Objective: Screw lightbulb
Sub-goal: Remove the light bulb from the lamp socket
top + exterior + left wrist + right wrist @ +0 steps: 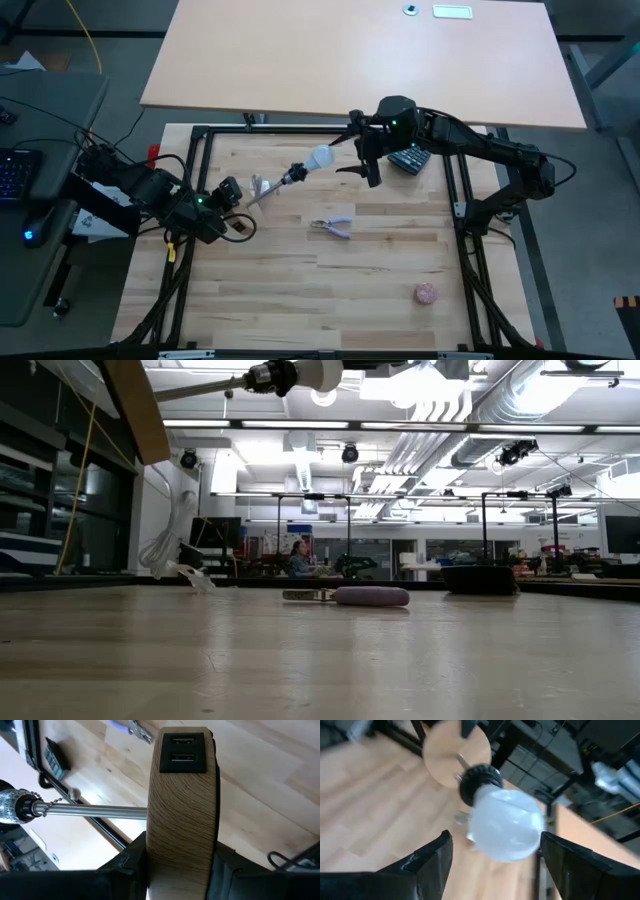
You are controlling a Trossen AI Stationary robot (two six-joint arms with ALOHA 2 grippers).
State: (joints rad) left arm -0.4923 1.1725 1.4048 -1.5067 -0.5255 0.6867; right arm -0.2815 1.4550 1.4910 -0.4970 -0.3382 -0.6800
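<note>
My left gripper (228, 195) is clamped on the lamp's wooden base (182, 820), stem aimed at the right arm. I'd hold that steady, keeping the bulb's axis in line with the socket (479, 781). The lightbulb (505, 824) sits in the socket, between my right gripper's (368, 160) spread fingers, untouched.

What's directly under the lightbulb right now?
The lightbulb is held up in the air, seated in the lamp's black socket. Below it lies bare wooden table. The screw base is hidden inside the socket.
</note>
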